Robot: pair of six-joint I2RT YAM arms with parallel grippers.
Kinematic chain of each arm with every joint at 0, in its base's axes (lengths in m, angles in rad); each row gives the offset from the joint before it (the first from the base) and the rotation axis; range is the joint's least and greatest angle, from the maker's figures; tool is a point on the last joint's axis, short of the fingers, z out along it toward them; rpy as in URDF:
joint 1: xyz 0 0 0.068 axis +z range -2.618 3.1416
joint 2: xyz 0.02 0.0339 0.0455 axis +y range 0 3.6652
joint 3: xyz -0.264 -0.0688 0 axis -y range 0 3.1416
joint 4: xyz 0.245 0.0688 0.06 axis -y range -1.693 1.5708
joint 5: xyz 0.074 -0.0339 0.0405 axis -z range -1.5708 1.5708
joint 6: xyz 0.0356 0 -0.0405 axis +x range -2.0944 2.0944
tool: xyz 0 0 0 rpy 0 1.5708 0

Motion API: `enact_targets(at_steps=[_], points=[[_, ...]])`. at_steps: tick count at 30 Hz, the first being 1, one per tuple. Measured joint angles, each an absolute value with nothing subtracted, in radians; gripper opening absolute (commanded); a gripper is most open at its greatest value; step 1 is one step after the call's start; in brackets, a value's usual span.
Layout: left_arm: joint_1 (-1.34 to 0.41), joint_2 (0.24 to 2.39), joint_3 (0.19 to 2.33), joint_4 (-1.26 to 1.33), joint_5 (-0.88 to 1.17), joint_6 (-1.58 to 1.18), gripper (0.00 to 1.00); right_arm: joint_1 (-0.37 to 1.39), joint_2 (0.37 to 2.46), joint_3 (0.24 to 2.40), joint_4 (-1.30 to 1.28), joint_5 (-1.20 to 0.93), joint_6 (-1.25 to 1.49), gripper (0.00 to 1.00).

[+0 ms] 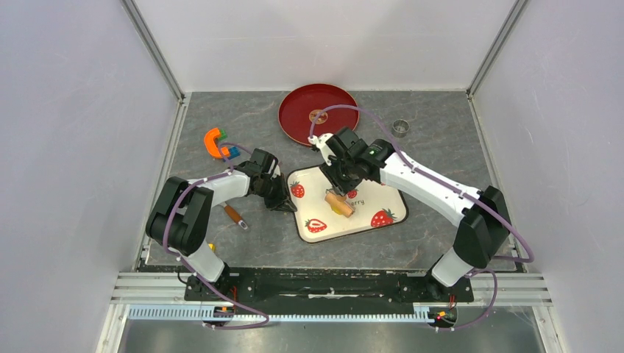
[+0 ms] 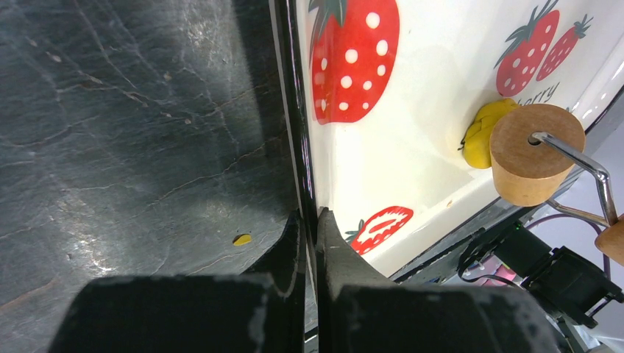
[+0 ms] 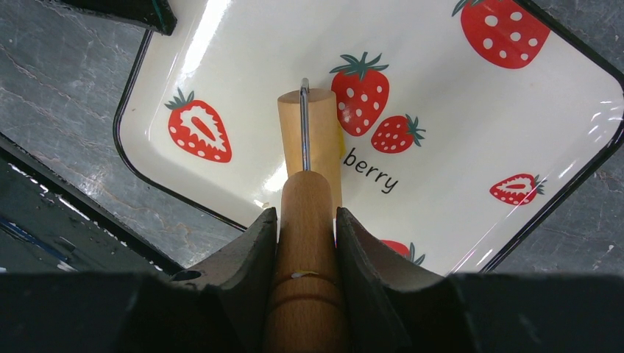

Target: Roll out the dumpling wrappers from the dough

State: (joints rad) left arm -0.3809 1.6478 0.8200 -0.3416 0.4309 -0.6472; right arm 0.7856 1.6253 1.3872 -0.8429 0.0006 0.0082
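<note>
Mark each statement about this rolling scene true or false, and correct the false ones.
1. The right gripper grips the wooden roller by its handle. True.
2. The roller lies on the red plate. False: it is over the strawberry tray, at the yellow dough.
3. The left gripper hangs open above the table. False: it is shut on the tray's rim.
4. A small metal ring stands on the table to the right of the red plate. True.
</note>
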Motion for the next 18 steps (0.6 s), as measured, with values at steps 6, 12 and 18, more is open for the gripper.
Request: enact_targets(at_steps=[6,12,18], points=[[-0.381,1.648,0.82,-0.342,0.431,-0.647,0.02,0.788,1.611,1.359,-0.824,-0.007,0.007,0.0],[-0.381,1.648,0.82,-0.342,0.43,-0.647,0.02,0.788,1.628,1.37,-0.847,-0.015,-0.003,0.0],[-0.381,1.648,0.82,-0.342,0.43,-0.647,0.02,0.788,1.638,1.378,-0.856,-0.019,-0.014,0.0]])
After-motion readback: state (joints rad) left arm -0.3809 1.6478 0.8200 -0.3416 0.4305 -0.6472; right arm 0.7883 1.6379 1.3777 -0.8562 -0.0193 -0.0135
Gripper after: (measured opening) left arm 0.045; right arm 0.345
